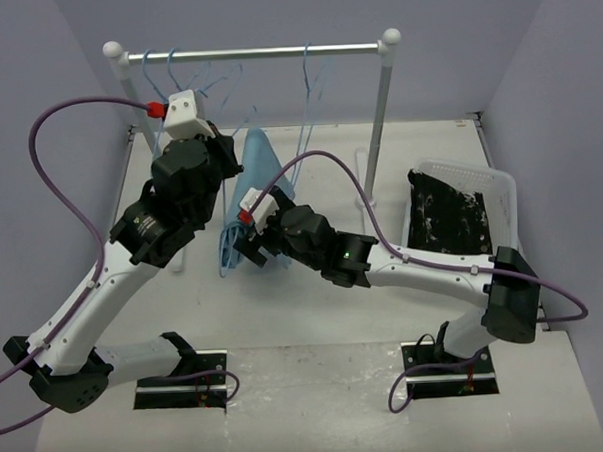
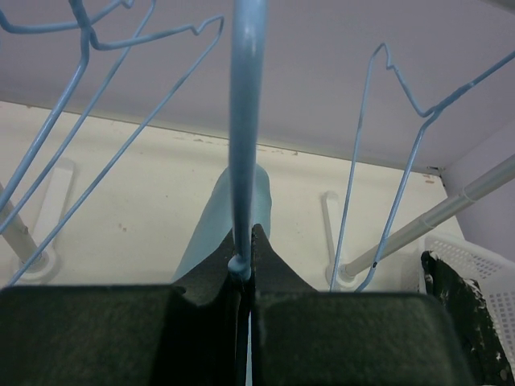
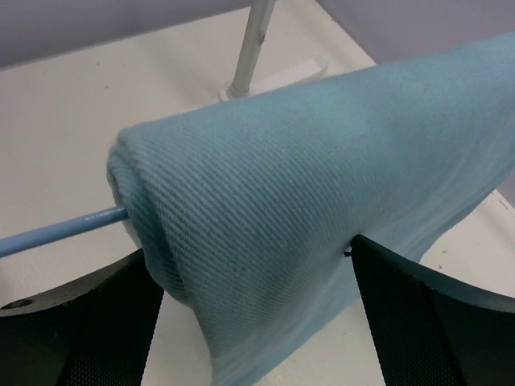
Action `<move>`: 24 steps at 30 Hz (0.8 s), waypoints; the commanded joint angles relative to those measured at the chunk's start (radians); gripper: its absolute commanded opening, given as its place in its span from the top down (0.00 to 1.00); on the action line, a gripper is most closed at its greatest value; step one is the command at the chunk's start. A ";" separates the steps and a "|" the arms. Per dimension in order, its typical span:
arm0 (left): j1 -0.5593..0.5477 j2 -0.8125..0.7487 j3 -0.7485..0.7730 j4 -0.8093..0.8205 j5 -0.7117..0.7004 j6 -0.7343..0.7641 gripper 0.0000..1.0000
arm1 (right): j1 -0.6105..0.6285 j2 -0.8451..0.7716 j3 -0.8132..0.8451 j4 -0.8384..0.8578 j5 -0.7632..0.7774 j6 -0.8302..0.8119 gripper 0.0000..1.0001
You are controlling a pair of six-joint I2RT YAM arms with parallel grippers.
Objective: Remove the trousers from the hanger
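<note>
One hanger (image 2: 245, 121) carries the trousers (image 3: 306, 185), folded over its bar above the worktop's (image 1: 316, 330) middle, toward the far edge. The left gripper (image 2: 244, 265) is clamped tight on the hanger's wire; the right gripper (image 3: 249, 253) stands wide, fingers (image 3: 402, 314) either side of the trousers.

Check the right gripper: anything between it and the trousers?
Nothing visible. The trousers, folded over the hanger, sit inside the open right gripper, one finger on each side. The left gripper is shut on the hanger's wire.
</note>
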 commanded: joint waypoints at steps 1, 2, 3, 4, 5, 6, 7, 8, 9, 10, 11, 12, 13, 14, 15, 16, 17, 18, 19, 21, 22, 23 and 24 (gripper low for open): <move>-0.006 -0.044 0.092 0.152 -0.026 0.012 1.00 | 0.004 0.030 0.029 -0.095 -0.074 -0.058 0.05; -0.004 -0.044 0.095 0.153 -0.024 0.015 1.00 | 0.004 0.030 0.020 -0.096 -0.080 -0.053 0.05; -0.006 -0.042 0.098 0.153 -0.026 0.015 1.00 | 0.004 0.032 0.015 -0.098 -0.093 -0.047 0.04; -0.006 -0.044 0.098 0.152 -0.029 0.018 1.00 | 0.004 0.030 0.007 -0.098 -0.093 -0.045 0.04; -0.004 -0.044 0.102 0.153 -0.030 0.020 1.00 | 0.004 0.029 -0.003 -0.099 -0.087 -0.038 0.04; -0.006 -0.042 0.105 0.152 -0.032 0.026 1.00 | 0.004 0.027 -0.011 -0.101 -0.087 -0.038 0.03; -0.006 -0.042 0.107 0.153 -0.034 0.029 1.00 | 0.004 0.019 -0.019 -0.101 -0.073 -0.036 0.02; -0.006 -0.042 0.110 0.152 -0.034 0.032 1.00 | 0.004 0.015 -0.040 -0.099 -0.064 -0.035 0.02; -0.006 -0.042 0.109 0.152 -0.030 0.033 1.00 | 0.004 0.009 -0.049 -0.096 -0.059 -0.041 0.01; -0.006 -0.042 0.107 0.153 -0.026 0.035 1.00 | 0.004 0.004 -0.060 -0.077 -0.047 -0.041 0.01; -0.006 -0.042 0.105 0.153 -0.020 0.033 1.00 | 0.004 -0.002 -0.074 -0.064 -0.047 -0.045 0.01; -0.006 -0.040 0.105 0.153 -0.015 0.032 1.00 | 0.005 -0.004 -0.076 -0.052 -0.041 -0.055 0.02; -0.006 -0.040 0.105 0.153 -0.008 0.032 1.00 | 0.004 -0.002 -0.076 -0.037 -0.027 -0.052 0.02; -0.006 -0.042 0.104 0.153 -0.004 0.029 1.00 | 0.004 0.005 -0.066 -0.018 -0.018 -0.052 0.02; -0.006 -0.042 0.102 0.153 0.002 0.024 1.00 | 0.004 0.010 -0.065 0.000 -0.005 -0.047 0.03; -0.006 -0.042 0.099 0.153 0.003 0.021 1.00 | 0.004 0.010 -0.062 0.034 -0.005 -0.045 0.02; -0.006 -0.044 0.098 0.153 0.006 0.017 1.00 | 0.004 0.006 -0.066 0.063 -0.016 -0.044 0.02; -0.006 -0.045 0.095 0.155 0.006 0.013 1.00 | 0.004 0.002 -0.072 0.092 -0.022 -0.041 0.01; -0.006 -0.045 0.093 0.156 0.005 0.010 1.00 | 0.004 0.001 -0.075 0.138 -0.030 -0.042 0.01; -0.006 -0.048 0.087 0.158 0.008 0.006 1.00 | 0.002 0.004 -0.074 0.169 -0.021 -0.039 0.01; -0.006 -0.050 0.086 0.159 0.009 0.006 1.00 | 0.002 0.009 -0.068 0.190 -0.005 -0.042 0.01; -0.006 -0.054 0.084 0.161 0.012 0.004 1.00 | 0.004 0.012 -0.060 0.206 0.021 -0.042 0.01; -0.006 -0.056 0.082 0.159 0.011 0.004 1.00 | 0.002 0.021 -0.056 0.217 0.082 -0.047 0.07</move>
